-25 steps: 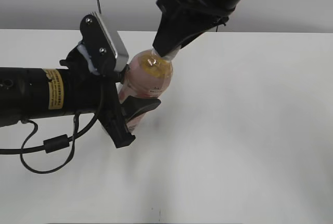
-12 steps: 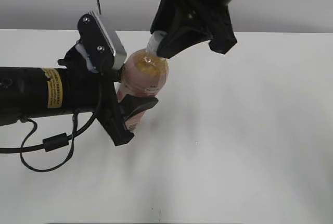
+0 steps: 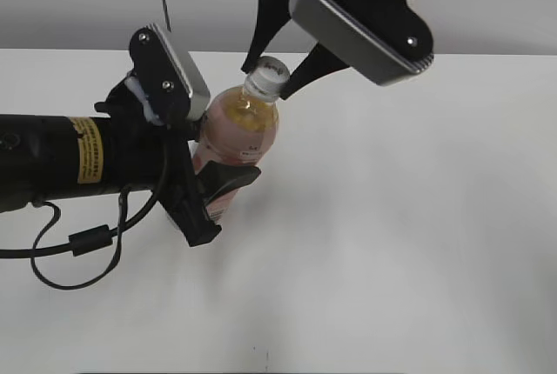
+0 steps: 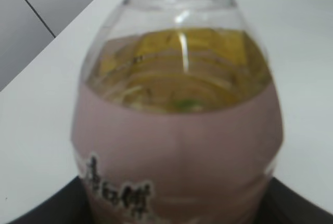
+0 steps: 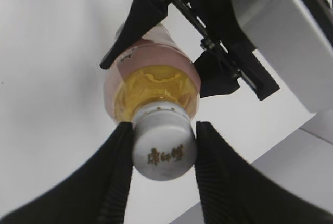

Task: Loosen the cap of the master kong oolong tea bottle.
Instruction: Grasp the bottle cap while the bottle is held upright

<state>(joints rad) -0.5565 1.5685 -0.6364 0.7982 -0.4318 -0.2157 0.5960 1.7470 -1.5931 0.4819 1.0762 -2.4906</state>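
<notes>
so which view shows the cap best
The right wrist view: the white cap fills the foreground, printed top facing the camera, between the right gripper fingers. The exterior view shows it small; the left wrist view cuts it off.

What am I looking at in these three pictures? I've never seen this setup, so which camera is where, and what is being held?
This is a two-armed robot at a white table. The wide picture is taken from outside the robot; the other two come from cameras on its wrists.

The left gripper, on the black arm coming in from the left, is closed around the pink-labelled middle of the master kong oolong tea bottle. Its wrist camera sits so close that the bottle fills the picture.

The right gripper comes from above. Its wrist view shows a black finger on each side of the white cap, seemingly touching it. The cap is still on the bottle.

No other objects show on the table.
</notes>
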